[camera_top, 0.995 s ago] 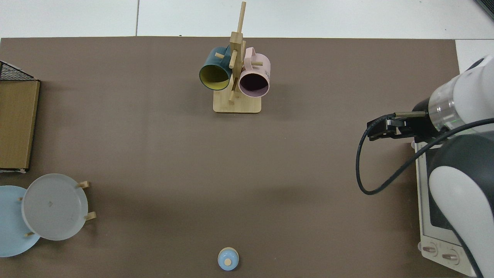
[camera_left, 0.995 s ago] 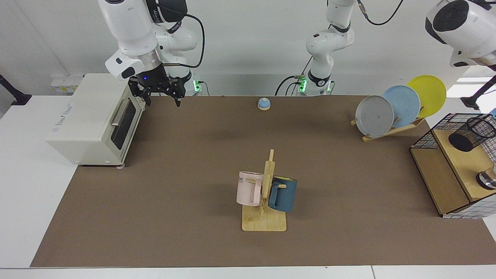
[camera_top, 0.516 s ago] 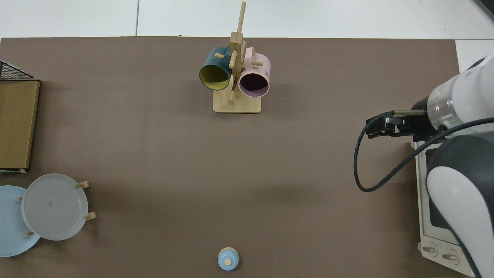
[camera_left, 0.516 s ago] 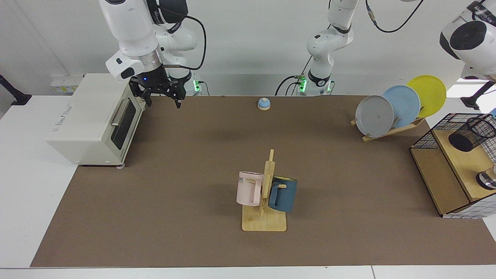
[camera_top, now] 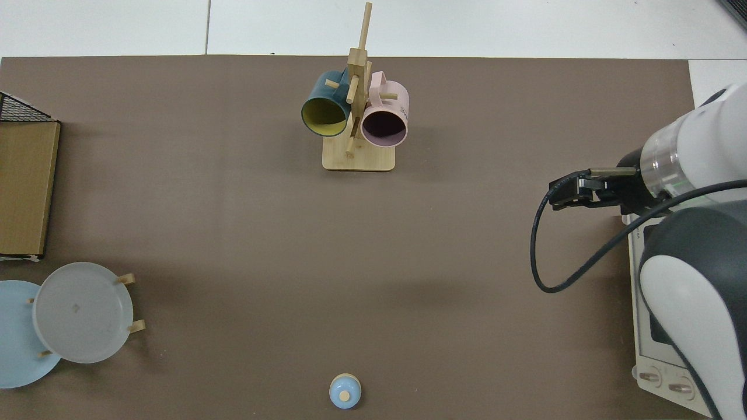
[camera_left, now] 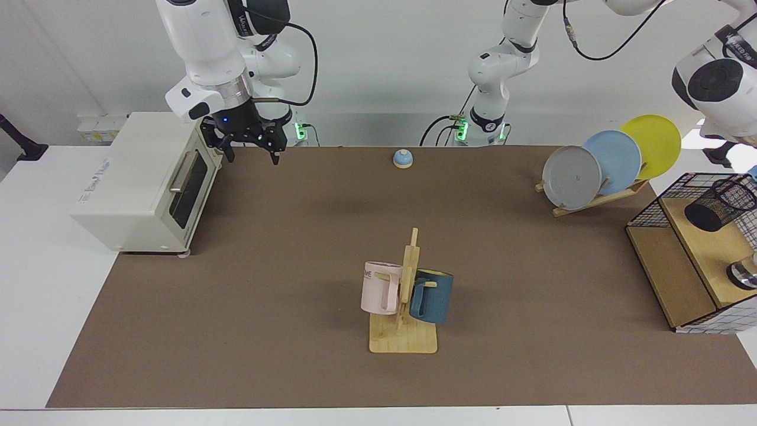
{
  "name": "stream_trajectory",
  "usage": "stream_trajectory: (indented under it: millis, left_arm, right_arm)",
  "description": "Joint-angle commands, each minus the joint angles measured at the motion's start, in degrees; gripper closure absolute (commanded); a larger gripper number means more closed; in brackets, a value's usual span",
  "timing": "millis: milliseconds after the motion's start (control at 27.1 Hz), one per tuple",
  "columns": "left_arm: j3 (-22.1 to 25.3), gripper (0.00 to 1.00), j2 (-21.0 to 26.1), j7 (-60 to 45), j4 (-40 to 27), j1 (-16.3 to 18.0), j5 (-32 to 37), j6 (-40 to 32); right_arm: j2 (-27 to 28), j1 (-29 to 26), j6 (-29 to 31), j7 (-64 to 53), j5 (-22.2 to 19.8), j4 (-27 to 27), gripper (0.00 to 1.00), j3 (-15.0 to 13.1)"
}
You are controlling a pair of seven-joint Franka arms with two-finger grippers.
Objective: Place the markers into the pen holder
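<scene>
Nearest you in the facing view, the bamboo mug tree (camera_left: pixel 404 307) stands on the brown table mat (camera_left: pixel 284 284), with a pale pink mug (camera_left: pixel 380 287) hung on one side and a dark blue mug (camera_left: pixel 433 296) on the other; the top view shows the blue one's yellow lining. Further back, at the mat's edge, you have the wooden shelf unit with a black wire grid frame (camera_left: pixel 680 260). On its upper board sits the small black wire-mesh pen holder (camera_left: pixel 718 203), tilted, its mouth turned away from the mat. You will not find the marker in either view. Beyond that, a wooden rack holds a grey plate (camera_left: pixel 571 177), a light blue plate (camera_left: pixel 613 161) and a yellow plate (camera_left: pixel 651 146), all on edge. Across the mat stands the cream toaster oven (camera_left: pixel 145 180), door closed. Just above its far corner your right gripper (camera_left: pixel 248 155) hangs with its fingers spread wide and nothing between them; the top view has it beside the oven's front edge (camera_top: pixel 554 197). A small blue dome-shaped bell (camera_left: pixel 403 158) rests near the far edge. Your left arm's base stands behind it, the arm moving; its gripper is out of the frame.
</scene>
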Motion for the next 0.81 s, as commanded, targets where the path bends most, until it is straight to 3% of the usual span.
stream_trajectory:
  millis: [0, 774]
  left_arm:
    - [-0.2, 1.0, 1.2, 0.3, 0.5, 0.7, 1.2, 0.9]
    - [-0.2, 1.0, 0.7, 0.0, -1.4, 0.6, 0.4, 0.3]
  right_arm:
    - [-1.4, -1.6, 1.6, 0.6, 1.1, -2.0, 0.0, 0.3]
    - [-1.4, -1.6, 1.6, 0.6, 1.1, -2.0, 0.0, 0.3]
